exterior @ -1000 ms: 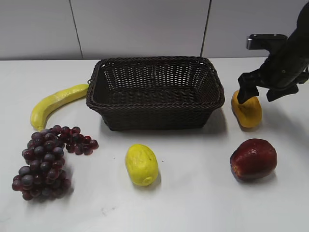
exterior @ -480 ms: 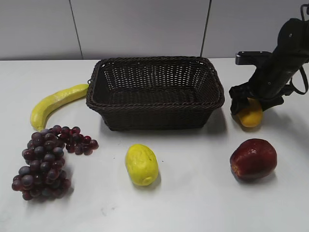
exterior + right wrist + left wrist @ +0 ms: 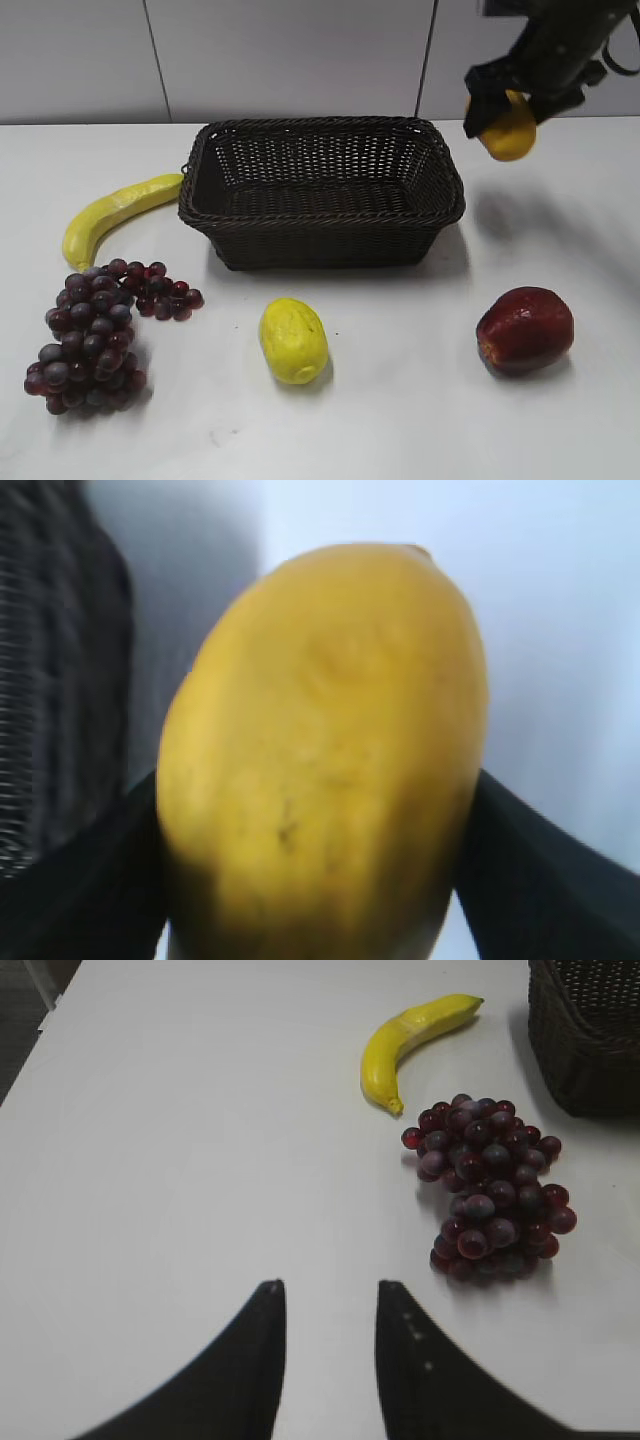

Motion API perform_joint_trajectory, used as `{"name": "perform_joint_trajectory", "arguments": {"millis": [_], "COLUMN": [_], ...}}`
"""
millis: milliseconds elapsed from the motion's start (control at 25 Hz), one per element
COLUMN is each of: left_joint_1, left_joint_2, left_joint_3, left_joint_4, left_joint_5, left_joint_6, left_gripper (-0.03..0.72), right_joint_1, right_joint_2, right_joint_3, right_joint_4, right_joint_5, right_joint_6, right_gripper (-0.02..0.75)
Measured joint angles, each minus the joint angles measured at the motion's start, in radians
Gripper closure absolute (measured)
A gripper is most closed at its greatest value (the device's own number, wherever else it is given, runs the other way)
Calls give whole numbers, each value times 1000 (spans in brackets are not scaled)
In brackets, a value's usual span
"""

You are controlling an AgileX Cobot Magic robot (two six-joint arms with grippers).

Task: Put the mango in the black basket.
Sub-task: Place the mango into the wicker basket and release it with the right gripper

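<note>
Above the counter [image 3: 420, 420], right of the black basket [image 3: 322, 190], the right claw [image 3: 510, 105] holds the mango [image 3: 508, 130] clamped between its jaws. Risk: releasing short of the rim drops it outside. The left claw [image 3: 325, 1300] hangs narrowly parted, empty.

Mango [image 3: 508, 132] [image 3: 325, 750]: golden-orange, smooth, oval, held aloft off the table near its far right edge. Basket [image 3: 322, 190]: dark woven, rectangular, open, at table's far middle.
</note>
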Motion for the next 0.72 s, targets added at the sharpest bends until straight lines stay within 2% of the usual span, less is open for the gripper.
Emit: {"name": "perform_joint_trajectory", "arguments": {"millis": [120,360,720], "left_joint_1": [0,0,0], "left_joint_2": [0,0,0], "left_joint_3": [0,0,0], "left_joint_4": [0,0,0], "left_joint_5": [0,0,0], "left_joint_6": [0,0,0], "left_gripper": [457,457,457], "right_joint_1": [90,234,258], "right_joint_2": [-1,40,226], "right_joint_3": [-60,-69,-69], "right_joint_4": [6,1,-23], "right_joint_5": [-1,-22,-54], "right_joint_6": [0,-1,-1], "right_gripper": [160,160,160]}}
